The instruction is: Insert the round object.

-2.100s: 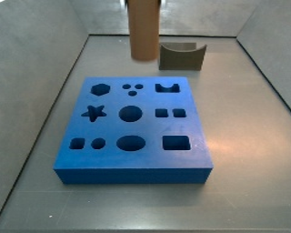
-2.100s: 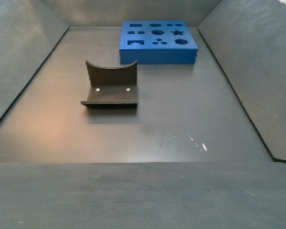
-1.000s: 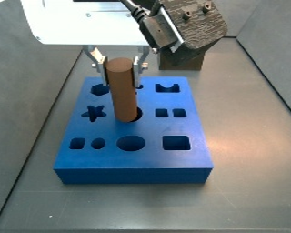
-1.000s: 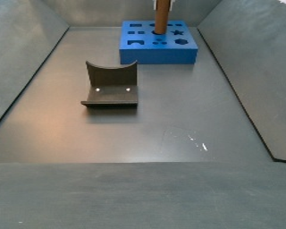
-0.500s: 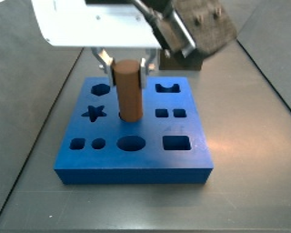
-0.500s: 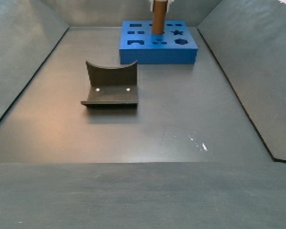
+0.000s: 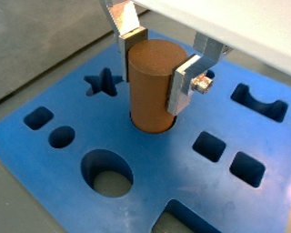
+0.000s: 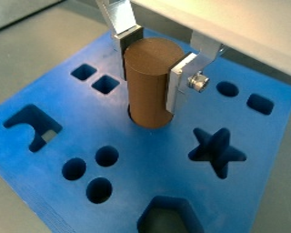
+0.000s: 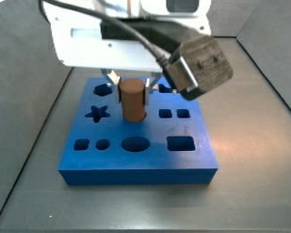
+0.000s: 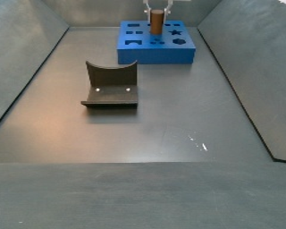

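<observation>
Grey table [image 10: 157,170] carries a blue block [image 9: 148,159] at its far end, where the hand [image 7: 159,64] pinches the peg [image 7: 155,82] upright, its lower end sunk in the block's middle round hole, well apart from the fixture [image 10: 110,86].

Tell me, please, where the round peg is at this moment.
The round peg stands upright in the large round hole at the middle of the blue block, clamped between the fingers of the gripper; a side view shows it there too.
</observation>
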Tool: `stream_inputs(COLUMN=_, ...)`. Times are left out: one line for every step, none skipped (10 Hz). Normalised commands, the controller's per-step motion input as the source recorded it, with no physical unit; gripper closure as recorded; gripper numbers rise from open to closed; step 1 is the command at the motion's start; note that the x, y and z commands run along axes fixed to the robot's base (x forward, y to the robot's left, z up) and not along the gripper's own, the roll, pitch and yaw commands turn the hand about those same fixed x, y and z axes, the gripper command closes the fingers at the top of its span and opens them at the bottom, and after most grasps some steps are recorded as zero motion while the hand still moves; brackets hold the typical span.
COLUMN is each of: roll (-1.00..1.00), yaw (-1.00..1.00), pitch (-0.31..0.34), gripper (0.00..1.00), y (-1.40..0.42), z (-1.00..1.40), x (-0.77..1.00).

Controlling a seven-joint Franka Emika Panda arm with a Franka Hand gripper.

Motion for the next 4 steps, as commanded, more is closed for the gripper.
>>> stream_inputs(roll=0.03, yaw=-0.03, pitch=-0.013, gripper=1.0, y=0.0, z=-0.31, x=0.0)
stream_inputs(roll=0.0, yaw=-0.01, pitch=0.0, gripper=1.0, y=0.01, z=-0.26, x=0.0)
stream_inputs(roll=-0.06, yaw=-0.02, pitch=0.0, gripper=1.0, y=0.04, z=-0.03, x=0.0)
stream_inputs(roll=0.0, yaw=0.0, pitch=0.0, gripper=1.0, y=0.0, z=0.0, x=0.0)
